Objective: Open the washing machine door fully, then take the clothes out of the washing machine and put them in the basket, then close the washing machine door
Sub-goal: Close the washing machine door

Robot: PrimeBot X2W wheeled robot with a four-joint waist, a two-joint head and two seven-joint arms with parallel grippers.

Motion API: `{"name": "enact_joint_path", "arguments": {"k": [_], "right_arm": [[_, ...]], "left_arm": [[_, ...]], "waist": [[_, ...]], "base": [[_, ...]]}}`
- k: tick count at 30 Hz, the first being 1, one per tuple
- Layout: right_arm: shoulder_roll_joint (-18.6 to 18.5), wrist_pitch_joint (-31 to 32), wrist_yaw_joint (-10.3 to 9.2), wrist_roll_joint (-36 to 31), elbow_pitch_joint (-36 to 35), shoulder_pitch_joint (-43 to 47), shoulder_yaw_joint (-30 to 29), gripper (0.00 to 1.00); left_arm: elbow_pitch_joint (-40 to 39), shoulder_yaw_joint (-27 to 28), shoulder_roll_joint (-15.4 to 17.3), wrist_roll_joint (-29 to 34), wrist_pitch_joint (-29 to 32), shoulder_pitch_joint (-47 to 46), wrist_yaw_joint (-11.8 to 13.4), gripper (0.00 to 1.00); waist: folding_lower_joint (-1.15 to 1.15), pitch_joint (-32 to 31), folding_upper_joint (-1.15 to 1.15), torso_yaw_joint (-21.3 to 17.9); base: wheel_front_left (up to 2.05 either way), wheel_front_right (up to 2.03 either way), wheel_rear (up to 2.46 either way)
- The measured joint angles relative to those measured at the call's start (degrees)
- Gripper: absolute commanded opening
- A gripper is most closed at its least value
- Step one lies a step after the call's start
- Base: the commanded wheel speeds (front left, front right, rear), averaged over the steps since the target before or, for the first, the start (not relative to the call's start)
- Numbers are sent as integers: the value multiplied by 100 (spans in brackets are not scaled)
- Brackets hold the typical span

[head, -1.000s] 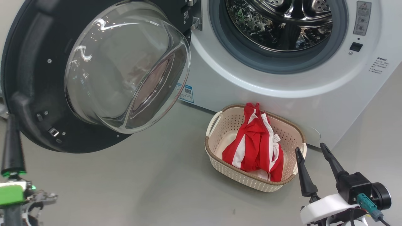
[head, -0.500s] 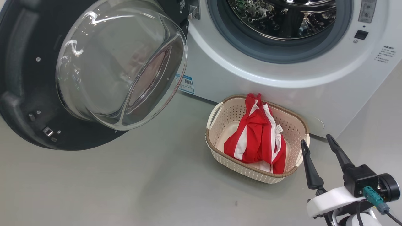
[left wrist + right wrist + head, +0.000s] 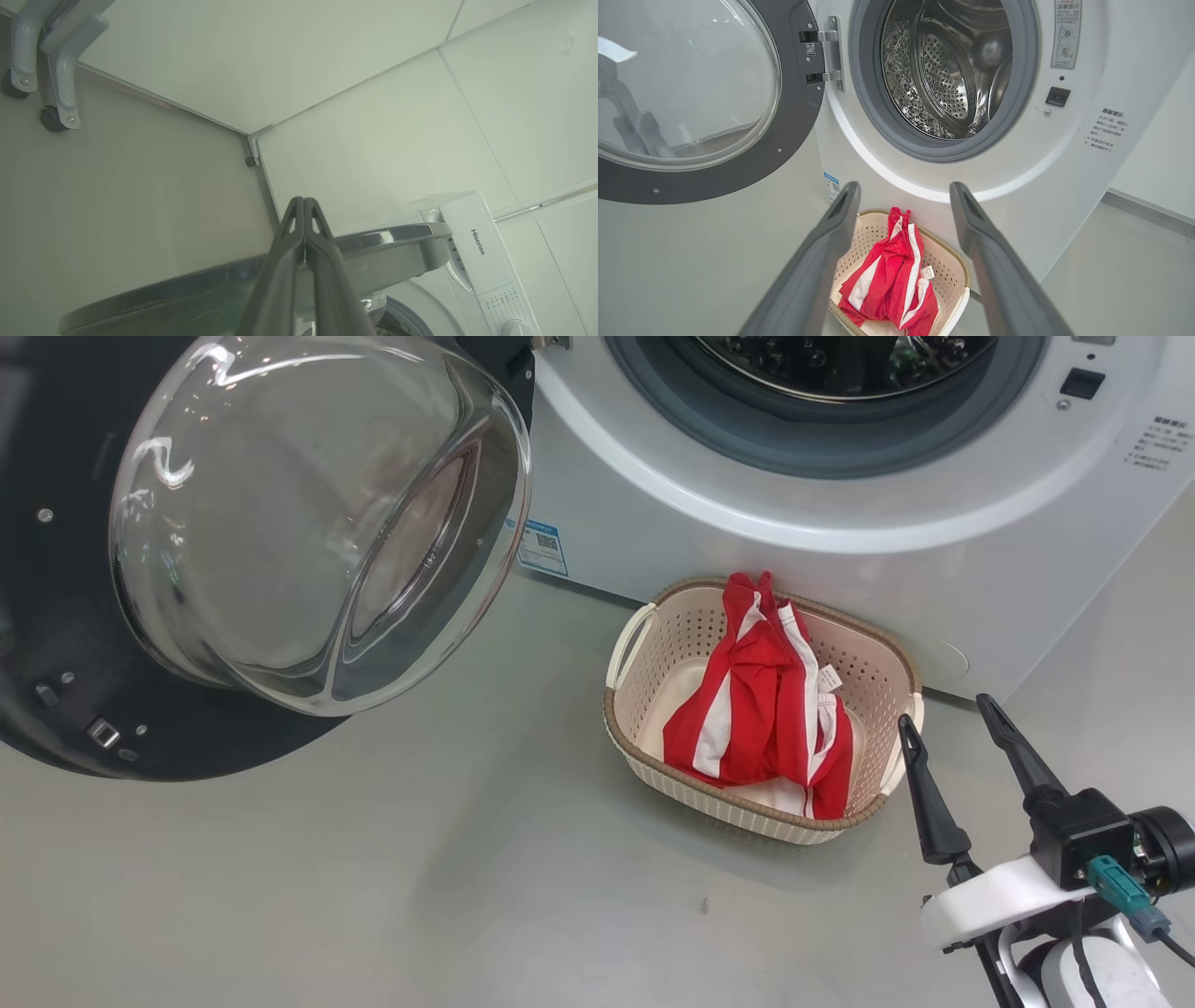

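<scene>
The washing machine door (image 3: 56, 691) stands swung open at the left, its glass bowl (image 3: 317, 513) bulging toward me. The white washing machine (image 3: 747, 560) shows its grey seal and steel drum (image 3: 952, 70), with no fabric visible inside. Red-and-white clothes (image 3: 766, 709) lie heaped in the cream basket (image 3: 709, 803) on the floor in front of the machine. My right gripper (image 3: 948, 712) hovers open just right of the basket, nothing between its fingers; its wrist view looks over the clothes (image 3: 892, 280). My left gripper (image 3: 303, 200) is shut on nothing, beside the door's grey outer edge (image 3: 383, 238).
Grey floor (image 3: 420, 877) spreads in front of the machine and left of the basket. A blue label sticker (image 3: 541, 546) sits low on the washer front. White wall panels and a grey caster leg (image 3: 56, 116) appear in the left wrist view.
The head camera has moved, so the whole picture has slid upward. The left gripper's finger, at the lower left edge a second ago, has left that view. Basket, clothes and door are unchanged.
</scene>
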Motion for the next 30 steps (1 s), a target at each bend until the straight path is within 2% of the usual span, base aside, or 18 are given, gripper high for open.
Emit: {"name": "enact_joint_path", "arguments": {"k": [3,19,30], "right_arm": [[-19,19,48,0,-24,-41,5,100],[-47,67,51,0,-60,-122,-58,100],[-68,68,51,1,-58,-125,-67,100]], "left_arm": [[130,-114,59,2,127,-202,26,0],[730,-546,260,51,621,-711,37,0],[902,-758,342,-126,1362,-745,-240,0]], "waist": [[0,92,0,-33],[0,295,0,-90],[0,252,0,-18]], "base": [[0,0,0],[0,0,0],[0,0,0]]}}
